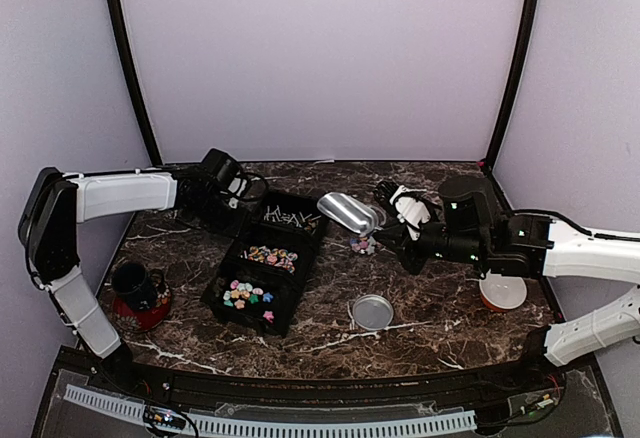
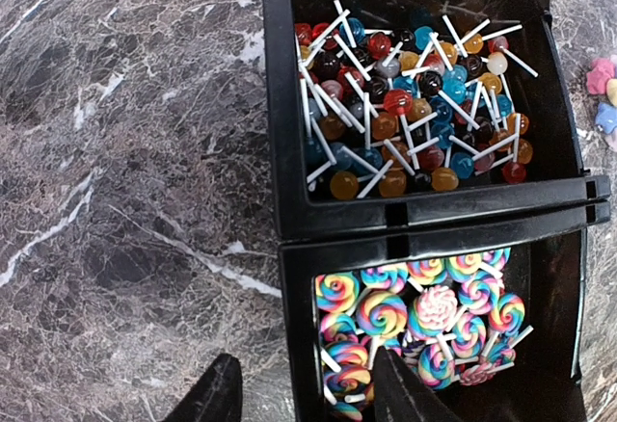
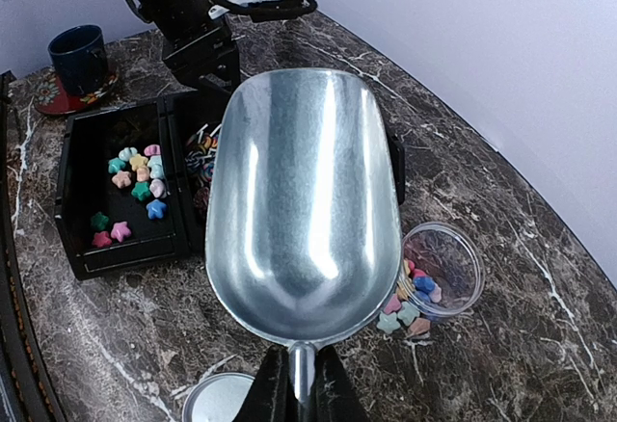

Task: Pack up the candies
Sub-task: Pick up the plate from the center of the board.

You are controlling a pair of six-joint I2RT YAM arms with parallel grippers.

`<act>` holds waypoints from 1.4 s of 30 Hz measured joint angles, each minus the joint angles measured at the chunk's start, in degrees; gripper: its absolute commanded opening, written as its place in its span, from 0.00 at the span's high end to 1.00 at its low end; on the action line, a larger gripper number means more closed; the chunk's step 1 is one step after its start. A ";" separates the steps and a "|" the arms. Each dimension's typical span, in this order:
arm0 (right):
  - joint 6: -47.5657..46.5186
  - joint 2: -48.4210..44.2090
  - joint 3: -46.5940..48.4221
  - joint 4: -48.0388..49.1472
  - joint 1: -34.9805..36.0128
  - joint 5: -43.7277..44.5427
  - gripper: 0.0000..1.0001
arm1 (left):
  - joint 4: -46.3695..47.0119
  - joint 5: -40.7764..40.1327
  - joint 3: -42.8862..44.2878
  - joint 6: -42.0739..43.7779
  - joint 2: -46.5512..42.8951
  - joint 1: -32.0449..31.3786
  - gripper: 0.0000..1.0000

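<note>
The candies (image 3: 135, 176) are small star-shaped sweets in mixed colours, lying in the end compartment of a black tray (image 1: 285, 310). More of these sweets (image 3: 405, 311) lie in the bottom of a clear jar (image 3: 453, 253) that stands upright on the table. My right gripper (image 3: 299, 383) is shut on the handle of an empty metal scoop (image 3: 304, 191), held above the table between tray and jar. My left gripper (image 2: 307, 398) is open and straddles the tray's side wall. One of its fingers (image 2: 405, 393) is over the swirl lollipops (image 2: 424, 311) and the other is over the table.
The tray's far compartment holds round lollipops (image 2: 405, 104). A round metal lid (image 1: 372, 311) lies on the table near the tray. A dark mug (image 1: 135, 286) stands on a red saucer at the left. An orange and white bowl (image 1: 503, 293) sits by my right arm.
</note>
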 measured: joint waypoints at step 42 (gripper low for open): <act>-0.59 6.34 9.57 -10.47 2.10 -1.75 1.00 | 1.14 5.86 -0.48 0.81 5.84 1.64 1.00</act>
